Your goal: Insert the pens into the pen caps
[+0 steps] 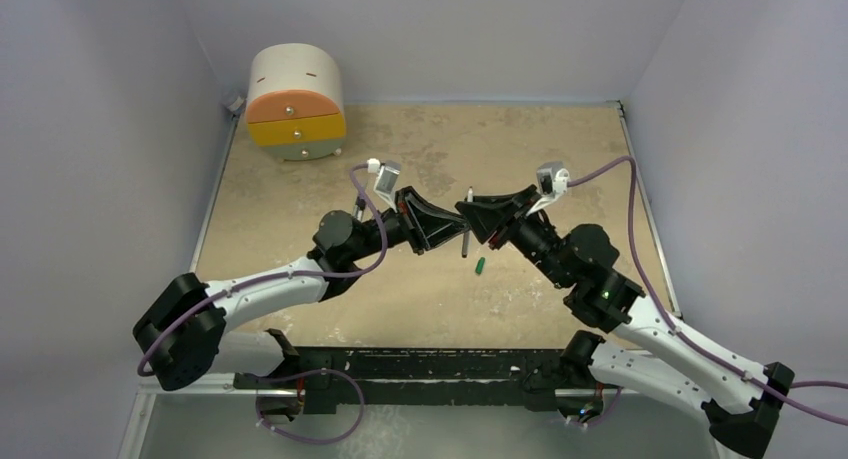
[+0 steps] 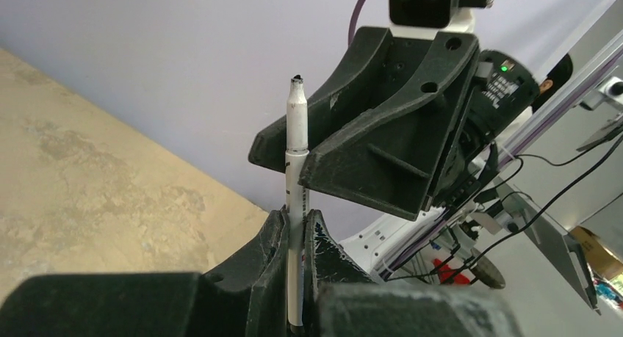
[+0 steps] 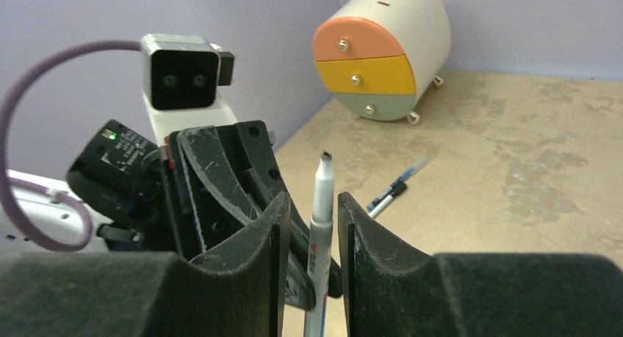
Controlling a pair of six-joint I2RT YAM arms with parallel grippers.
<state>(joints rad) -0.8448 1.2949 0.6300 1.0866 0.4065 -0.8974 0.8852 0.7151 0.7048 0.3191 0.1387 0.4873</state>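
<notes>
the left end effector [image 2: 296, 238] is pinching a slim stick pen [image 2: 297, 131] between its matte black, layered-plastic fingers [image 2: 268, 263], clamping the lower barrel and keeping it upright above the middle of the desk [image 3: 529, 168]. the barrel is showing smooth and whitish in the wrist views, stepping into a tapered cone and ending in a small dark tip pointing up. fine printing is running along the barrel, too small to read.

the right end effector [image 3: 314, 205] is facing it from the opposite side, its scuffed, curved black fingers [image 3: 360, 256] standing either side of the same pen at a narrow spread, with a sliver of gap showing on each side, so it is bracketing the pen rather than gripping it.

a stubby green cap [image 1: 480, 266] is lying on the mottled, sandy desk just on the near side of the two end effectors. a second pen [image 3: 397, 189], dark with a bluish translucent end, is lying flat farther back, between the end effectors and a rounded cream drawer unit [image 3: 382, 51] whose fronts are coloured peach, yellow and grey-green with small round metal knobs.
</notes>
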